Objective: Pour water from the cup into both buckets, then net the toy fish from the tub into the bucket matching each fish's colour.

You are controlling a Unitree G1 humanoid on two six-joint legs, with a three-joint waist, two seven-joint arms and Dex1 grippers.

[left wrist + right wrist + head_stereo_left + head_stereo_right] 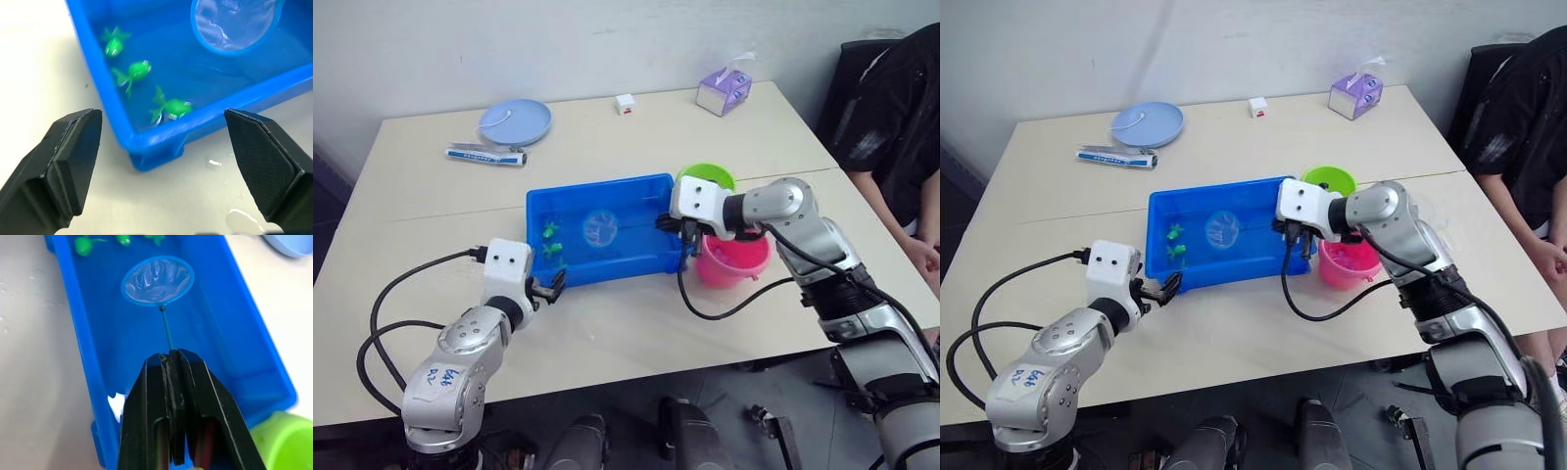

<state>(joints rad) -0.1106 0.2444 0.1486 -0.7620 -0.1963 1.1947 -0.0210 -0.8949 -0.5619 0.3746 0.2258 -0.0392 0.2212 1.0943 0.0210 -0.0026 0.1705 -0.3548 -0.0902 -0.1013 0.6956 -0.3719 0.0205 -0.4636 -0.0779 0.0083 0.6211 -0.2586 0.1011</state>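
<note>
The blue tub [617, 266] sits mid-table with three green toy fish [138, 70] in its left end. The net [156, 281] rests flat on the tub's floor, and my right gripper [171, 357] is shut on its thin stick handle at the tub's right end. Behind that wrist stands the lime green bucket [707, 176], and the pink bucket [734, 262] is just below it. My left gripper [161, 115] is open, above the table off the tub's front left corner, holding nothing. The cup is out of view.
A pale-blue plate [515, 121], a tube [487, 155], a small white cube [626, 103] and a purple tissue box [723, 91] lie along the far side. A person [901, 117] sits at the right edge. Water drops [234, 215] wet the table by the tub.
</note>
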